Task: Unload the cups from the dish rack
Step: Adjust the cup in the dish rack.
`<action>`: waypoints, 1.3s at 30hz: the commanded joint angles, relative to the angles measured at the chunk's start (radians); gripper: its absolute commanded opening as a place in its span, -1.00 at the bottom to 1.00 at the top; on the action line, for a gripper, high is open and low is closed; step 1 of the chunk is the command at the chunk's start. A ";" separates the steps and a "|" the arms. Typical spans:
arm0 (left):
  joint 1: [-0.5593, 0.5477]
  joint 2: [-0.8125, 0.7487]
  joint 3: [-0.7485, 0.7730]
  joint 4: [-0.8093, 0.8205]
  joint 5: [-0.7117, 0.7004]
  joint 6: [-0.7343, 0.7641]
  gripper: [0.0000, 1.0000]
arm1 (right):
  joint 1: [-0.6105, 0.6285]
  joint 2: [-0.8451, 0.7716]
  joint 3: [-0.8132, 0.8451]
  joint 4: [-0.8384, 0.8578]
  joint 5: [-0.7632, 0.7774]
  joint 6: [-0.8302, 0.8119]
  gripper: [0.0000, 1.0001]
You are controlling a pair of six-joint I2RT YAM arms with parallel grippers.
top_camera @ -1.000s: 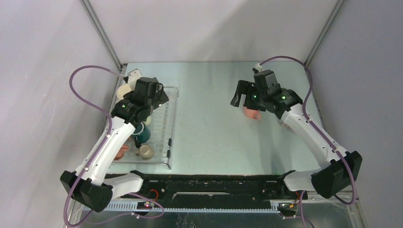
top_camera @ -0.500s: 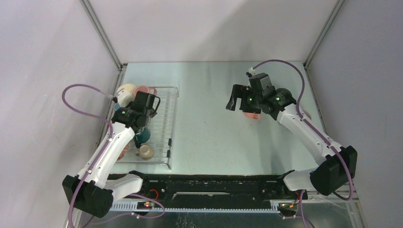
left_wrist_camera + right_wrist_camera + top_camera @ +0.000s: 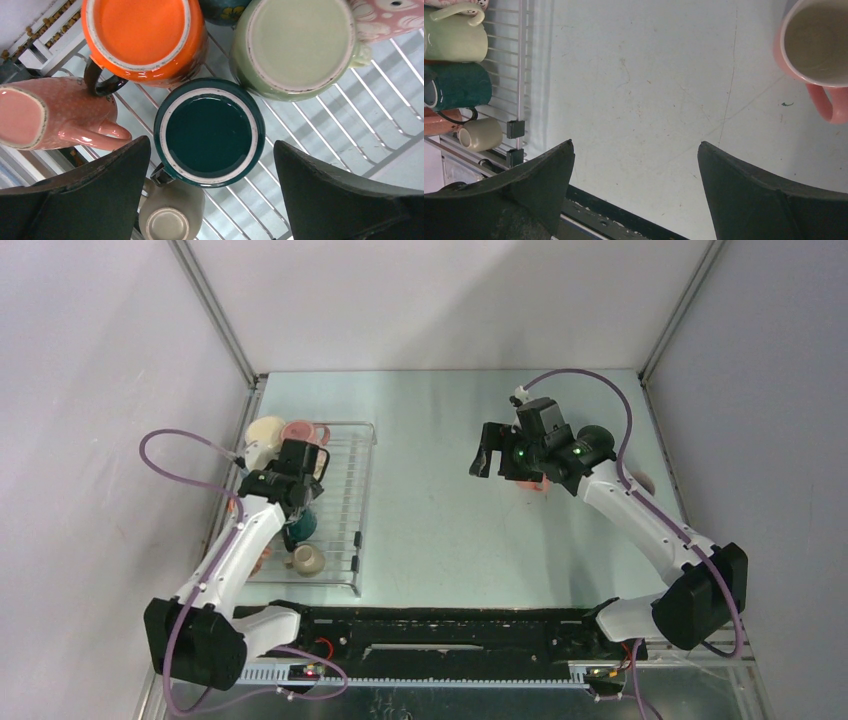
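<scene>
Top external view, nearest items first: the dish rack lies on the left side of the tabletop, against the left wall. A small cream mug sits at its near end. Just beyond it stands the dark teal mug, partly under the left arm.

Left wrist view: the left gripper hangs directly over the dark teal mug, which is base up. The jaws are spread wide, one finger on each side, and hold nothing; contact with the mug cannot be confirmed. A pink mug stands base up to one side of it. Beyond it, also base up, are the orange mug and the pale green mug, both crowded close to it.

At mid-depth on the right, the right gripper hangs over bare tabletop, jaws wide and empty. An upright pink mug stands on the tabletop just past one finger, well apart from the rack.

Farthest, at the rack's far end, are a far cream mug and a far pink mug.
</scene>
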 commanded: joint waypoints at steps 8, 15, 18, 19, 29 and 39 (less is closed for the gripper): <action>0.069 0.038 -0.076 0.124 0.064 0.093 1.00 | 0.010 -0.012 -0.027 0.039 -0.001 -0.006 0.99; 0.085 0.086 -0.077 0.148 0.070 0.103 1.00 | 0.011 -0.007 -0.036 0.046 -0.005 -0.005 0.99; 0.092 0.105 -0.085 0.164 0.075 0.107 1.00 | 0.010 -0.006 -0.041 0.047 -0.007 -0.005 0.99; 0.093 0.108 -0.089 0.170 0.081 0.108 1.00 | 0.011 -0.006 -0.044 0.047 -0.007 -0.005 0.99; 0.093 0.121 -0.127 0.237 0.163 0.126 1.00 | 0.016 -0.007 -0.049 0.047 -0.011 -0.004 0.99; 0.091 0.097 -0.153 0.283 0.219 0.141 0.90 | 0.025 -0.015 -0.049 0.046 0.006 -0.003 0.99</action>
